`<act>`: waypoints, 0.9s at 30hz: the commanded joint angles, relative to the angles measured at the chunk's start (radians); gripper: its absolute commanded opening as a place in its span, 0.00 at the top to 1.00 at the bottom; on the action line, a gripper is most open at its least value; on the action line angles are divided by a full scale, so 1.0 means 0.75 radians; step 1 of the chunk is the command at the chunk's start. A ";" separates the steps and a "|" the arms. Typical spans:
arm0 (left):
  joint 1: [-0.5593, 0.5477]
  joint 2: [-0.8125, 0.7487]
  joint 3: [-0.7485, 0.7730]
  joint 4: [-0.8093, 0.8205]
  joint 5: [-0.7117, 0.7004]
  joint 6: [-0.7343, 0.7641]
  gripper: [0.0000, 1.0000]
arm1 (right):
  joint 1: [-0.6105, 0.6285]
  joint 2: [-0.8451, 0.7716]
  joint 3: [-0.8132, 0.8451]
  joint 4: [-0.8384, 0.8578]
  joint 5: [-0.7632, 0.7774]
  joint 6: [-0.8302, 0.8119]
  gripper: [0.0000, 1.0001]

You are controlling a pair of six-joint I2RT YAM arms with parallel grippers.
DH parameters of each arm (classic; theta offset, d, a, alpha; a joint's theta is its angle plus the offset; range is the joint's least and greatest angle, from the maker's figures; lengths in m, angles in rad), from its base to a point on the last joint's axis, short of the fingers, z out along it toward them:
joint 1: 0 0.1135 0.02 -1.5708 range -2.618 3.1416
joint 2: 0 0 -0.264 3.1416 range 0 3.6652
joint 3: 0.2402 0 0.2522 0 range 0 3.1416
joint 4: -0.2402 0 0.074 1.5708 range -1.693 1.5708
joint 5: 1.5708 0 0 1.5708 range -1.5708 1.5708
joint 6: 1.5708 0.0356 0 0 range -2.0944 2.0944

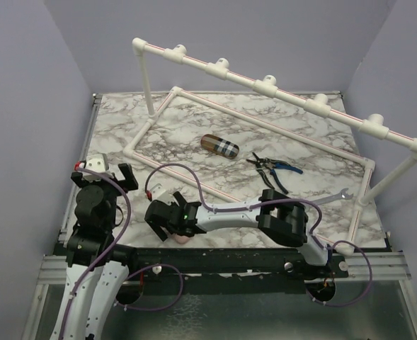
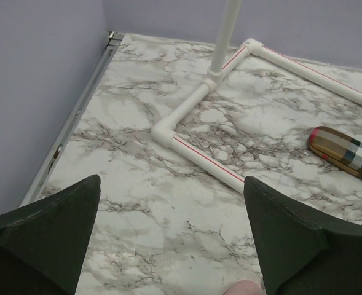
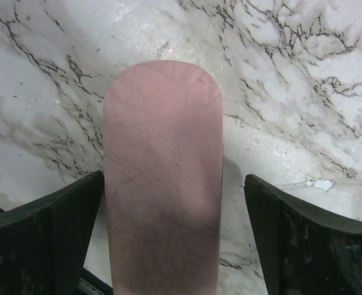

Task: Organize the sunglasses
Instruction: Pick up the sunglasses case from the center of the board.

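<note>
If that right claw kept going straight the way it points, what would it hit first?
Probably the pink case, lying lengthwise between the open fingers of the right gripper, with the marble table beneath it. How far off it is, the picture does not show.

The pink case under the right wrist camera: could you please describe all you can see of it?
The pink case is oblong with a rounded far end, pale matte pink with faint dark veining. It lies flat on the marble table, lengthwise between the open fingers of the right gripper; one finger is close beside it, the other clear. Its near end runs out of view.
</note>
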 commanded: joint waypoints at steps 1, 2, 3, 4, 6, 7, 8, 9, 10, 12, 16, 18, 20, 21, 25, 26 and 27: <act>-0.008 -0.076 -0.016 0.010 0.096 -0.014 0.01 | 0.019 0.040 -0.001 -0.092 0.054 -0.022 0.03; -0.010 -0.092 -0.021 0.014 0.098 -0.015 0.01 | 0.019 0.038 -0.009 -0.084 0.044 -0.030 0.05; -0.012 -0.108 -0.027 0.021 0.095 -0.015 0.01 | 0.019 0.034 -0.016 -0.080 0.037 -0.033 0.07; -0.013 -0.135 -0.039 0.032 0.092 -0.014 0.01 | 0.017 0.027 -0.027 -0.076 0.023 -0.041 0.08; -0.014 -0.208 -0.103 0.082 0.072 -0.037 0.01 | 0.012 -0.004 -0.072 -0.041 -0.017 -0.080 0.16; -0.015 -0.248 -0.125 0.096 0.078 -0.050 0.01 | 0.007 -0.032 -0.104 -0.011 -0.038 -0.106 0.27; -0.014 -0.286 -0.154 0.117 0.095 -0.058 0.01 | 0.002 -0.062 -0.138 0.017 -0.051 -0.127 0.38; -0.013 -0.317 -0.180 0.132 0.108 -0.050 0.01 | -0.008 -0.100 -0.172 0.050 -0.063 -0.159 0.53; -0.012 -0.331 -0.181 0.135 0.096 -0.035 0.01 | -0.015 -0.139 -0.207 0.075 -0.062 -0.194 0.64; -0.008 -0.341 -0.188 0.133 0.037 -0.040 0.01 | -0.034 -0.213 -0.260 0.123 -0.059 -0.317 0.71; -0.002 -0.359 -0.203 0.144 0.071 -0.032 0.01 | -0.070 -0.292 -0.300 0.150 -0.080 -0.529 0.72; -0.002 -0.367 -0.211 0.149 0.081 -0.030 0.01 | -0.087 -0.288 -0.315 0.149 -0.110 -0.584 0.72; -0.003 -0.374 -0.214 0.149 0.077 -0.030 0.01 | -0.099 -0.264 -0.338 0.151 -0.124 -0.643 0.72; -0.002 -0.374 -0.214 0.149 0.080 -0.033 0.01 | -0.107 -0.254 -0.357 0.168 -0.134 -0.665 0.72; -0.003 -0.375 -0.216 0.152 0.089 -0.031 0.01 | -0.176 -0.252 -0.401 0.181 -0.148 -0.702 0.72; -0.003 -0.375 -0.217 0.152 0.091 -0.030 0.01 | -0.190 -0.279 -0.410 0.193 -0.148 -0.723 0.72; -0.002 -0.375 -0.217 0.152 0.094 -0.030 0.01 | -0.203 -0.311 -0.420 0.212 -0.151 -0.759 0.72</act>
